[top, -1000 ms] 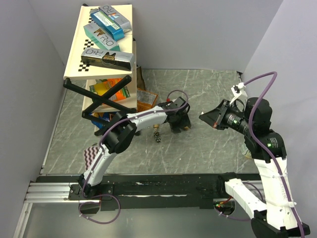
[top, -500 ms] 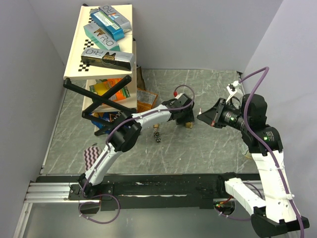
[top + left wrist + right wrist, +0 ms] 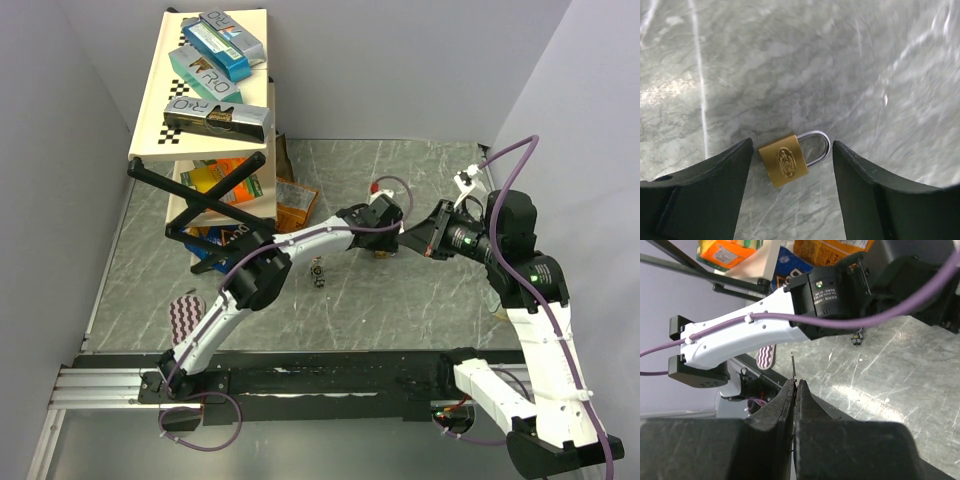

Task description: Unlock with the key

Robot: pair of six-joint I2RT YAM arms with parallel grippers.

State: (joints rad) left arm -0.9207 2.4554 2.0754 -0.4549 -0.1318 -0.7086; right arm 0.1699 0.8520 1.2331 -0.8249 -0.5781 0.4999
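The surface was a grey marble-look tabletop (image 3: 440, 310), boxed in by plain pale walls (image 3: 400, 70) at the back and both sides. A black rail (image 3: 300, 385) ran along the near edge where the arms were bolted. The widest stretch of bare marble was at the front, between the grippers and the black rail.

The left-back corner was taken up by a cream shelf rack (image 3: 160, 110) with boxes (image 3: 215, 50) on top, orange cartons (image 3: 297, 205) stuffed underneath, and a black cross brace (image 3: 205, 195) sticking out front. The left arm reached past that rack to mid-table.

The left gripper (image 3: 792, 141) pointed down with its fingers apart, straddling a brass padlock (image 3: 784, 162) that lay flat. Only slivers of marble showed on either side of it.

The right gripper (image 3: 795, 386) hung just beside the left one, off the table. Its fingers were pressed together on the key (image 3: 793, 366), whose thin blade poked out of the tips toward the left arm's wrist.

A small dark bit (image 3: 318, 272) lay near the left forearm, too small to call. A striped thing (image 3: 183, 315) sat by the left edge.
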